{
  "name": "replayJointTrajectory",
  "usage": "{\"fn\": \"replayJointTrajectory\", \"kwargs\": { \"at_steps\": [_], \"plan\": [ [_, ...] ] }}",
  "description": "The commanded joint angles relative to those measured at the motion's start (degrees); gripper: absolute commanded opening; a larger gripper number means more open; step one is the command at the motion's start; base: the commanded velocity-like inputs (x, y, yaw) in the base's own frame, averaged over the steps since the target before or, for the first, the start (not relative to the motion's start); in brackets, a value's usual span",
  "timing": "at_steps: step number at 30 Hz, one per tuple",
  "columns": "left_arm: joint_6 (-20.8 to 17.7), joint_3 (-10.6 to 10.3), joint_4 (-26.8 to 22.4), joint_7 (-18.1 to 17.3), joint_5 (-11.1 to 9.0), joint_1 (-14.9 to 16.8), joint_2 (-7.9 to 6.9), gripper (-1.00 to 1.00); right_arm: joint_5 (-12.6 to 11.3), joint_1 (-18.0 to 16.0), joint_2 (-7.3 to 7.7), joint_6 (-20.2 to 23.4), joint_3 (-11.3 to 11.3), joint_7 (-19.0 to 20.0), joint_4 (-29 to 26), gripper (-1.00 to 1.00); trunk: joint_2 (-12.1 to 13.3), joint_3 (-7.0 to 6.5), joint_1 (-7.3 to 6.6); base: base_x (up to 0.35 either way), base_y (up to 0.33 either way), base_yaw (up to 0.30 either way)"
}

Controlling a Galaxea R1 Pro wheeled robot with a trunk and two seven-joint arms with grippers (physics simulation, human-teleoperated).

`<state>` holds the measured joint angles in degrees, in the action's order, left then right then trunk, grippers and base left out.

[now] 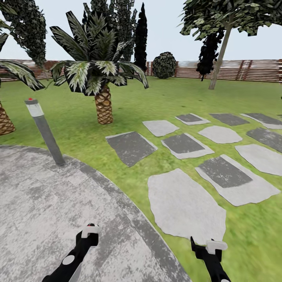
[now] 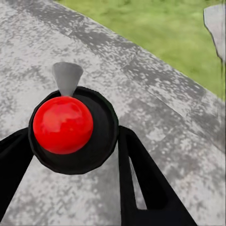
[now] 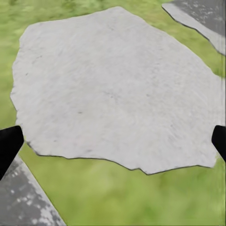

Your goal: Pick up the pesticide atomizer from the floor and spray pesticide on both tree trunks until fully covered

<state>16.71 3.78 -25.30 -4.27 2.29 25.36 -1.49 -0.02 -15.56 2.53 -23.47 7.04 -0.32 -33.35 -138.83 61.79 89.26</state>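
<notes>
The pesticide atomizer (image 2: 62, 125), a black round body with a red cap and a grey nozzle, sits between the black fingers (image 2: 141, 174) of my left gripper (image 2: 75, 165), which is shut on it. In the head view the left gripper (image 1: 88, 235) hangs low over the grey paved circle (image 1: 43, 203), and the atomizer's red cap (image 1: 92, 225) just shows at its tip. My right gripper (image 1: 207, 247) is open with nothing in it, above a pale stepping stone (image 3: 113, 89). A palm tree's trunk (image 1: 103, 105) stands ahead on the lawn. A second palm trunk (image 1: 4, 119) is at the far left edge.
A grey bollard lamp (image 1: 45, 131) stands at the rim of the paved circle, between me and the palms. Several flat stepping stones (image 1: 184, 145) cross the grass to the right. A slim tree (image 1: 219, 58), a round bush (image 1: 164, 65) and a wooden fence (image 1: 243, 70) line the back.
</notes>
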Motion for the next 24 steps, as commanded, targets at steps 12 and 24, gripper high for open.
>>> {"fn": "replayJointTrajectory", "kwargs": {
  "at_steps": [12,24],
  "plan": [
    [-0.07,0.06,-0.01,0.04,0.0,-0.02,-0.06,-1.0,-0.05,0.0,0.02,0.0,-0.01,0.01,-0.05,1.0,0.0,0.0,0.0,0.234,-0.195,-0.3],
    [-0.1,0.08,-0.01,0.05,-0.1,-0.01,-0.09,-1.0,0.0,0.0,0.0,0.0,-0.01,0.05,-0.05,1.0,0.0,-0.59,0.0,0.245,-0.175,-0.236]
  ]
}}
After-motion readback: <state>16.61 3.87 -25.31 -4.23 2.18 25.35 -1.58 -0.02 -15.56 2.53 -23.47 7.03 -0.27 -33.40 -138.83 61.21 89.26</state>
